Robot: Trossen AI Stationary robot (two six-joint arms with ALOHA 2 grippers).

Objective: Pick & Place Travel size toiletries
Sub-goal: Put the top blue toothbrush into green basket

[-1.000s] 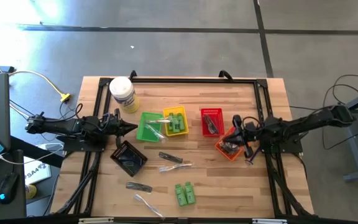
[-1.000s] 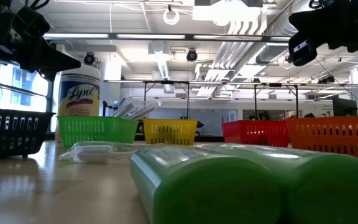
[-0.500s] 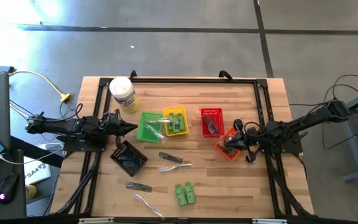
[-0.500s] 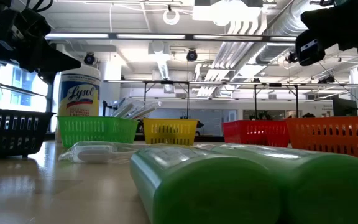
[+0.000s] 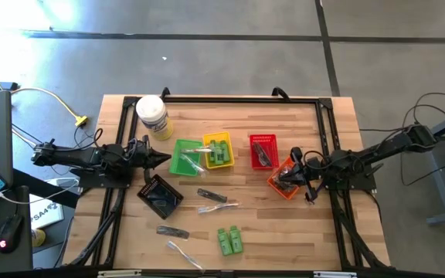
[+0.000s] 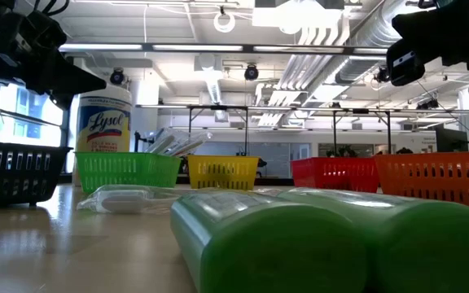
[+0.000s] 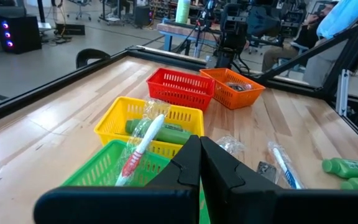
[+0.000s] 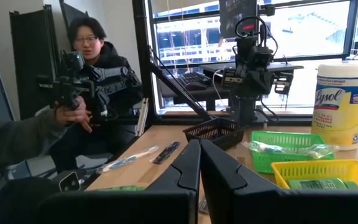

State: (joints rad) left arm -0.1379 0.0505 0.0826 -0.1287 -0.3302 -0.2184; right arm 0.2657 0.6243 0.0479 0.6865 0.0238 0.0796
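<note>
Right gripper has edged toward the front over the orange basket, clenched empty; the left gripper waits clenched; open wide before descending on the loose green tubes

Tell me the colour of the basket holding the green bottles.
Yellow. The basket shows best in the high view, between the green and red ones.

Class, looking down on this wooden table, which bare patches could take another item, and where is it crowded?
Bare wood lies along the far edge between the white wipes jar and the red basket, and near the front right of the green bottles. The basket row from green basket to orange basket is crowded.
</note>
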